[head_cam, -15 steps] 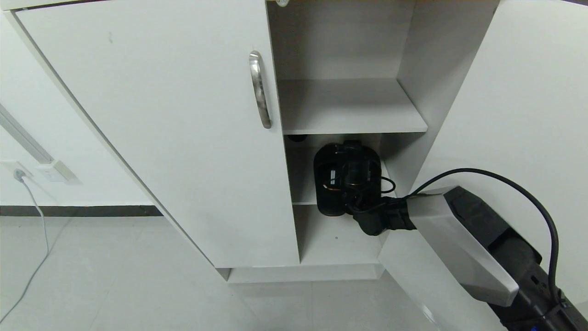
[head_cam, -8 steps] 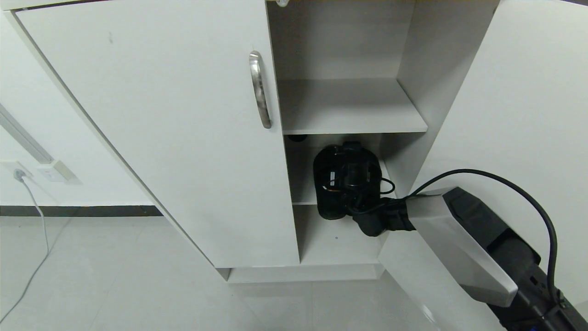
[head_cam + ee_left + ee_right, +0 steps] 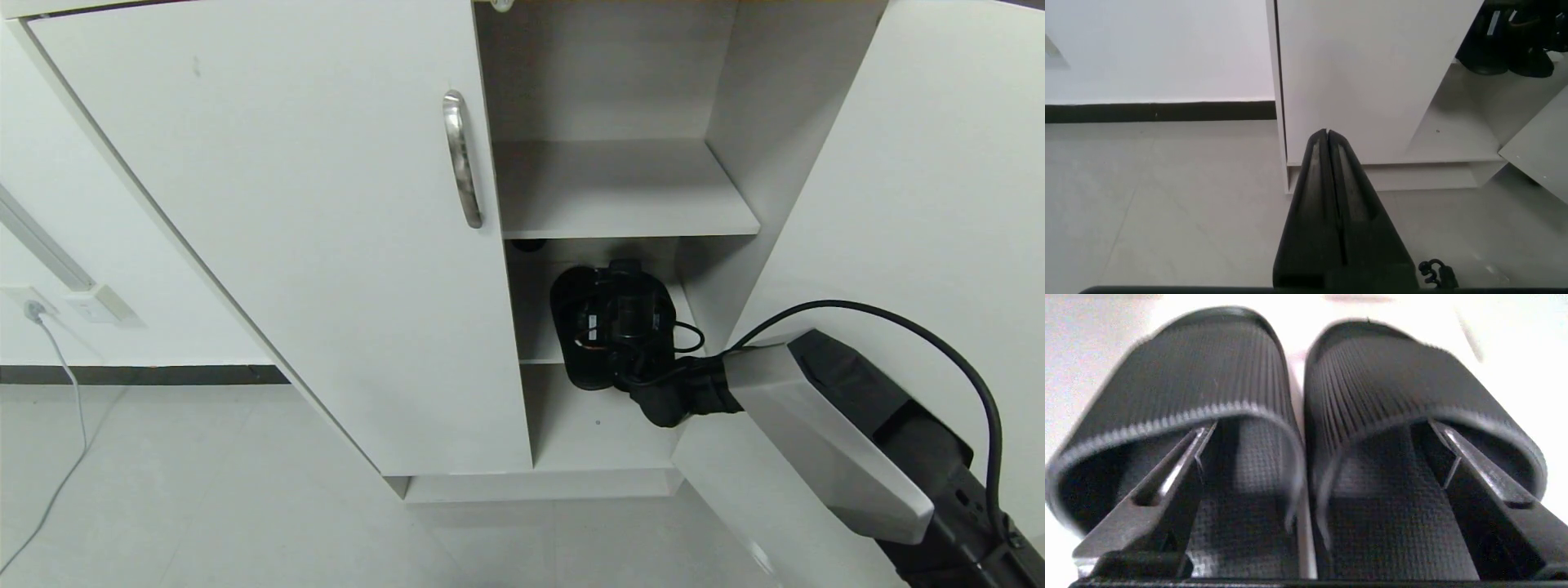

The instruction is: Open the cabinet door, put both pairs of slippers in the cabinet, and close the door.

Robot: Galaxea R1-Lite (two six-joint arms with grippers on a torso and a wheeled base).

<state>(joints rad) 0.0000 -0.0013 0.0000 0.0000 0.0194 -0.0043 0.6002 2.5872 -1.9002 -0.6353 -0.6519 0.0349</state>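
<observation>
The white cabinet has its left door (image 3: 286, 245) closed and its right door (image 3: 914, 204) swung open. My right gripper (image 3: 1321, 429) is inside the open half, under the upper shelf (image 3: 620, 188). It is open in a pair of black slippers (image 3: 571, 302), one finger (image 3: 1167, 506) under each ribbed strap, the two slippers (image 3: 1249, 400) side by side. The pair is at the level of the lower shelf (image 3: 535, 347), heels past its front edge. My left gripper (image 3: 1327, 139) is shut on nothing, low over the floor in front of the cabinet. The black slippers (image 3: 1503, 49) show there too.
A metal handle (image 3: 461, 159) is on the closed door. The open door stands close beside my right arm. A wall socket with a grey cable (image 3: 33, 310) is at the far left. Pale floor tiles (image 3: 204, 506) lie in front of the cabinet.
My right gripper and the slippers have shifted slightly left and down. The forearm has dropped a little. The left arm has not visibly moved.
</observation>
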